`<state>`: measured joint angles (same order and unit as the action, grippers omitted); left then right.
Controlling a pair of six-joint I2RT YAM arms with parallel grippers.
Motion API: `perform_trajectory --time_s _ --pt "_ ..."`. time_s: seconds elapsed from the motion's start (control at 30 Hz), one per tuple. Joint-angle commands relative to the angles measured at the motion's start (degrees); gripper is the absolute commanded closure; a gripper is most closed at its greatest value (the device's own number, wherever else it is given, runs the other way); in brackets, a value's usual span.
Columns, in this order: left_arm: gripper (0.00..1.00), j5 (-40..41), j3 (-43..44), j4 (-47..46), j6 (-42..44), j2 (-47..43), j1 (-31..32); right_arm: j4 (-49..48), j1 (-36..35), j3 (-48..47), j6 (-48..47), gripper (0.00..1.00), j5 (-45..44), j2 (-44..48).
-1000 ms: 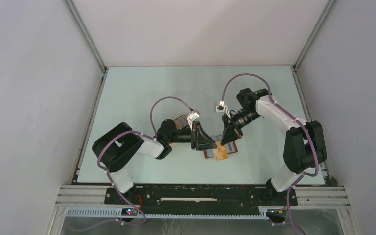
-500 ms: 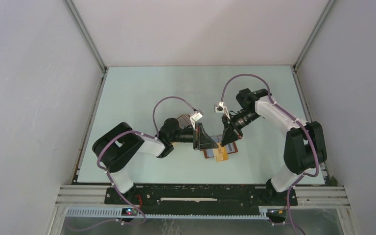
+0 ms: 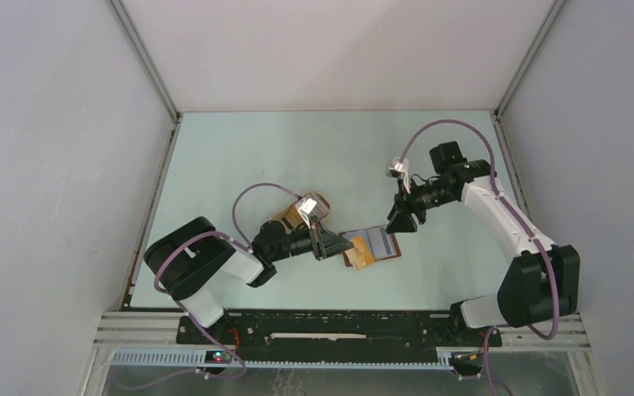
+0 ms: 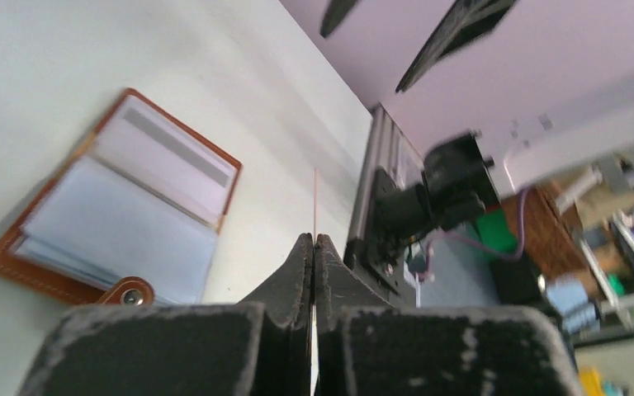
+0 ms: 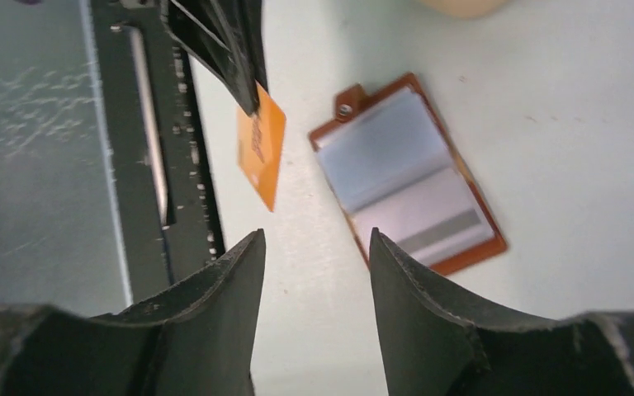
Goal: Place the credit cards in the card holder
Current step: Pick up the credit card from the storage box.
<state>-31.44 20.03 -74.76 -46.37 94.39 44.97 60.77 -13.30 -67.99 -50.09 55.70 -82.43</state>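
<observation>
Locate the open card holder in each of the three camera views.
Top external: card holder just below-right of frame centre.
Left wrist: card holder at left, lying open.
Right wrist: card holder centre-right, lying open.
Shared landmark: the orange card beside it, pinched in the left gripper.

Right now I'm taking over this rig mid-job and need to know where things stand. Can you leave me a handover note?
The left gripper is shut on an orange card, held off the table beside the card holder.
The right gripper is open and empty, raised above the holder.
The card holder lies open, pockets facing up.
Done: orange card picked up.
Left: slide it into a pocket. Other cards are not clearly in view.
</observation>
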Motion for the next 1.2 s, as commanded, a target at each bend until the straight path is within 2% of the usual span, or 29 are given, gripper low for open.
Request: perform_trajectory --time_s 0.0,0.07,0.17,0.3,0.37,0.7,1.17 --pt "1.0 17.5 -2.9 -7.1 -4.3 -2.4 1.5 -16.5 0.5 7.4 9.4 0.43 -9.2 4.5" --pt "1.0 21.8 -3.3 -6.9 -5.4 -2.1 1.7 -21.1 0.5 9.8 11.9 0.46 -12.8 4.1" --pt "1.0 25.2 -2.1 -5.1 -6.6 -0.3 1.7 -23.7 0.3 10.0 16.3 0.6 -16.6 0.6" --pt "1.0 24.9 0.8 -4.7 -9.0 4.6 1.9 -22.5 -0.8 7.8 18.1 0.76 -20.9 -5.0" --pt "1.0 25.2 1.5 -4.4 -9.4 6.3 2.2 -20.8 -1.2 6.5 18.1 0.81 -21.2 -7.7" --pt "1.0 27.4 5.4 3.0 -8.3 9.1 3.2 -15.3 -3.3 3.1 17.5 0.83 -21.6 -15.4" --pt "1.0 28.1 7.9 12.3 -8.0 9.3 4.0 -13.6 -3.8 2.0 17.5 0.83 -24.1 -18.9"
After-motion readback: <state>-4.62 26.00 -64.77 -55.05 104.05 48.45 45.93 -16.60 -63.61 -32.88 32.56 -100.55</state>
